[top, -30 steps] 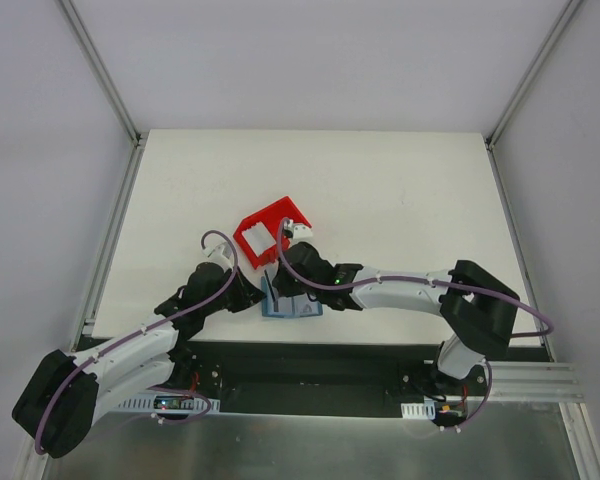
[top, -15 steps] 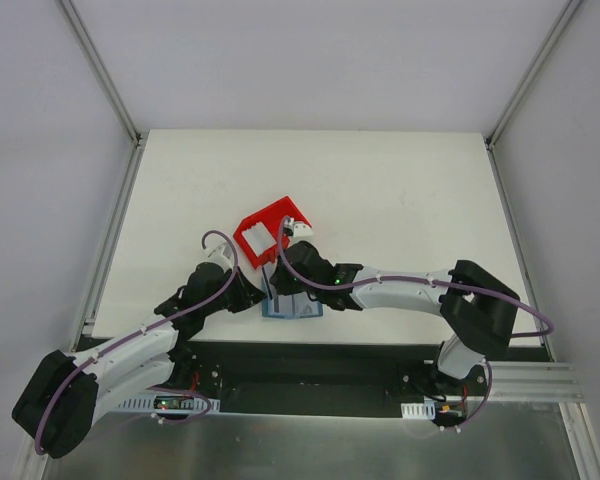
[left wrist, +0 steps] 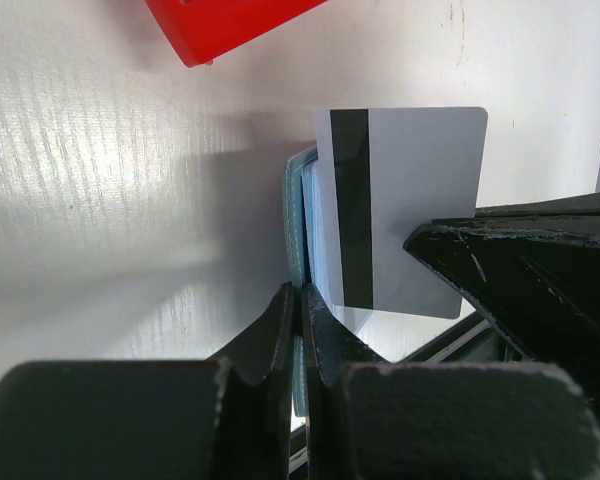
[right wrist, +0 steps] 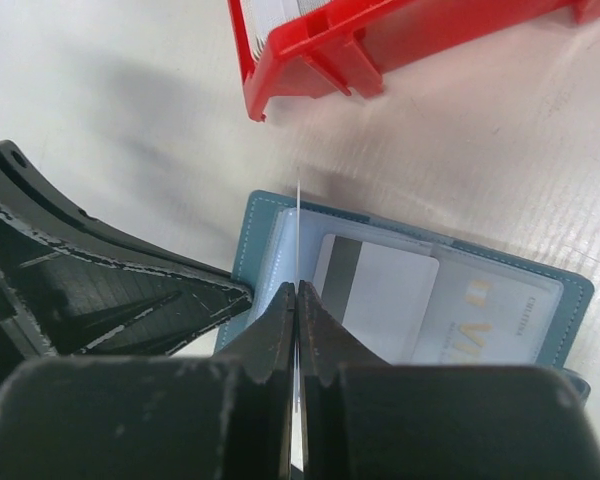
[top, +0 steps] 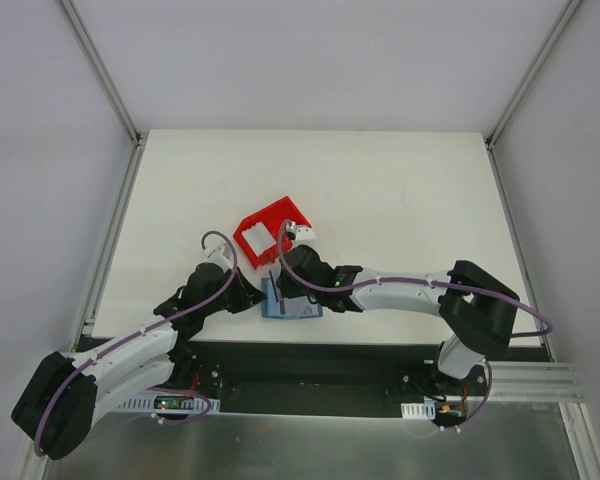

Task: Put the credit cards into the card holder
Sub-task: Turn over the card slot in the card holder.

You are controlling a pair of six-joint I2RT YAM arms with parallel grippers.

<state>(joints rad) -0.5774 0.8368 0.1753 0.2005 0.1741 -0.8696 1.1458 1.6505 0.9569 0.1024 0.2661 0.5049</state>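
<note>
The teal card holder (top: 292, 306) lies open near the table's front edge. My left gripper (left wrist: 300, 290) is shut on its upright teal left flap (left wrist: 296, 215). My right gripper (right wrist: 296, 288) is shut on a credit card, seen edge-on as a thin line (right wrist: 297, 225) above the holder's left pocket. From the left wrist this card (left wrist: 420, 200) is white with a black stripe. Two more credit cards sit in the holder's clear pockets, one striped (right wrist: 385, 295), one with gold lettering (right wrist: 490, 310). Both grippers meet at the holder in the top view: left (top: 252, 298), right (top: 282, 288).
A red plastic bin (top: 270, 228) stands just behind the holder, with white cards on edge inside it (right wrist: 270, 15). The left gripper's dark fingers (right wrist: 110, 290) sit close beside the right gripper. The table's front edge runs just in front of the holder.
The right gripper has shifted slightly right and toward the holder with the card. The left arm holds the flap where it was.
</note>
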